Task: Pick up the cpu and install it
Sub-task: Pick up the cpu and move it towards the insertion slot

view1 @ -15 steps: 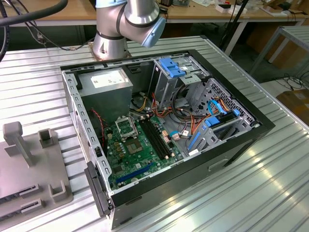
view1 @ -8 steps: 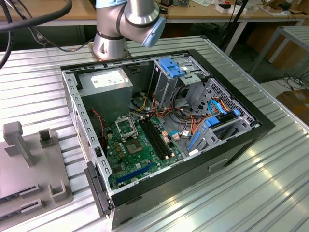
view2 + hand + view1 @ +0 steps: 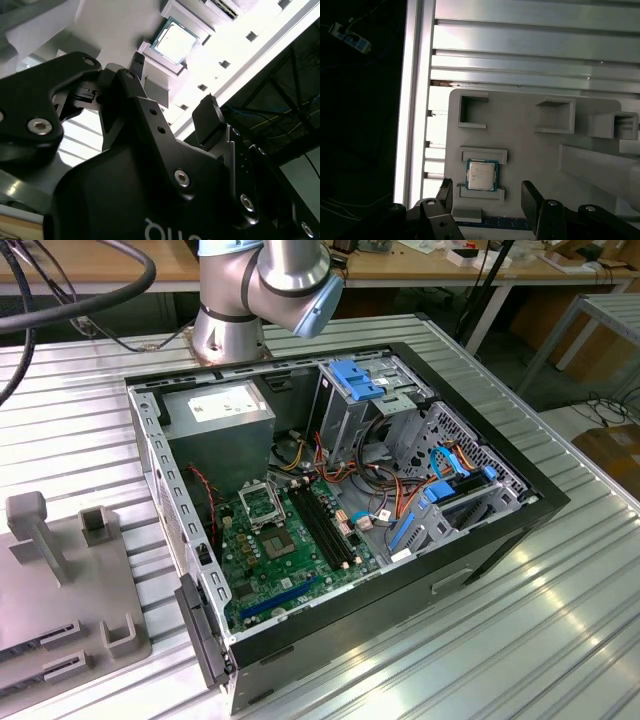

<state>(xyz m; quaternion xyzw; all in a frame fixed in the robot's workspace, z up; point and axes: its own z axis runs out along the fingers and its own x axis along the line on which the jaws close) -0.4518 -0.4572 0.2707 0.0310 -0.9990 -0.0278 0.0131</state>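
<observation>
The ribbed metal table (image 3: 500, 640) carries an open computer case (image 3: 400, 610) and a grey fixture plate (image 3: 90, 590). The case lies to the exterior view's right of the plate. The motherboard's metal-framed socket (image 3: 262, 505) sits inside the case, well apart from the plate.

In the first wrist view, one side of the fixture plate (image 3: 530, 160) runs near the table's edge, with dark floor beyond. Open-sided pockets and a taller grey block (image 3: 592, 167) rise from the plate's inner part.

The tool (image 3: 486, 189) hangs over the plate's table-edge side with its two black fingers (image 3: 445, 190) spread wide and nothing between them.

The cpu (image 3: 481, 175) lies flat on the plate, silver face up, just ahead of the open fingers and roughly centred between them. In the second wrist view the cpu (image 3: 174, 41) sits beyond the tool (image 3: 175, 85) along the same line. The chip is square, so it has no long axis, and its sides run parallel to the plate's edges. Two low ledges bracket two opposite sides. The other two sides are free, and the fingers look lined up to close across them. Bare plate lies outside each free side, so the approach looks unobstructed. How high the tool stands above the chip I cannot tell.
</observation>
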